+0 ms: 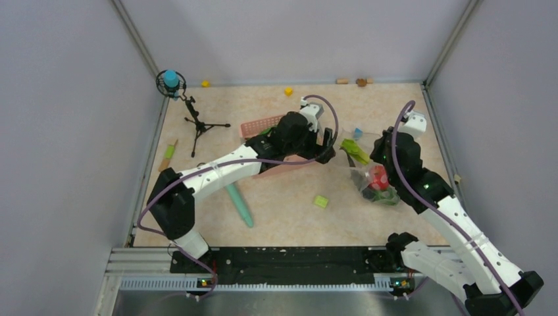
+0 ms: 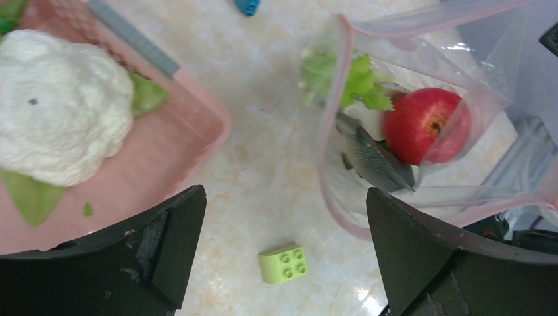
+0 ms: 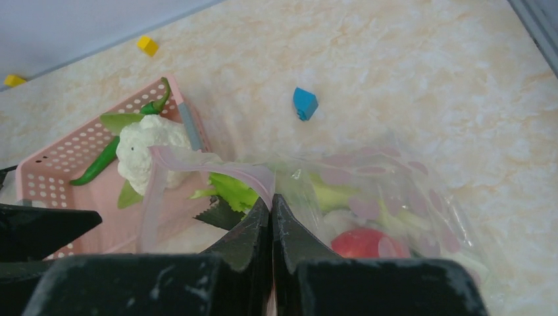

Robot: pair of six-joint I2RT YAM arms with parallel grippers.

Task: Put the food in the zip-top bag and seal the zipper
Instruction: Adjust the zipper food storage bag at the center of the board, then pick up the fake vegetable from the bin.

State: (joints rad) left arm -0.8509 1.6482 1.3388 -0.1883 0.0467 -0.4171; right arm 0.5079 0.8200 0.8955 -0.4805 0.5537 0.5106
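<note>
Since the white toy cauliflower [image 2: 59, 105] is sitting in the pink plastic basket [image 2: 191, 125], just left of the clear crinkly zip-top bag [image 2: 342, 197], we'd call this job only partway done. That one hasn't been bagged yet.

Between the basket and the bag, our left gripper [image 2: 284, 204] hangs over the marbled tabletop [image 2: 276, 151] with its fingers spread wide and nothing in them. We reckon wide makes sense, because the cauliflower is a bulky grab. A lime green toy brick [image 2: 283, 263] lies right under it, near the bag's left edge. It isn't food, so we'd ignore it.

Inside the bag we can see the red toy apple [image 2: 424, 125] and the pale green leek [image 2: 360, 82], so those are sorted. The pinkish zipper strip [image 2: 428, 23] runs round the bag's mouth, which gapes toward the basket.

At the bag's mouth edge, our right gripper [image 3: 271, 201] has its fingers squeezed together on the plastic. Our guess is that it's pinching the rim up so the opening doesn't flop shut while food comes across. Sealing would come last.
</note>
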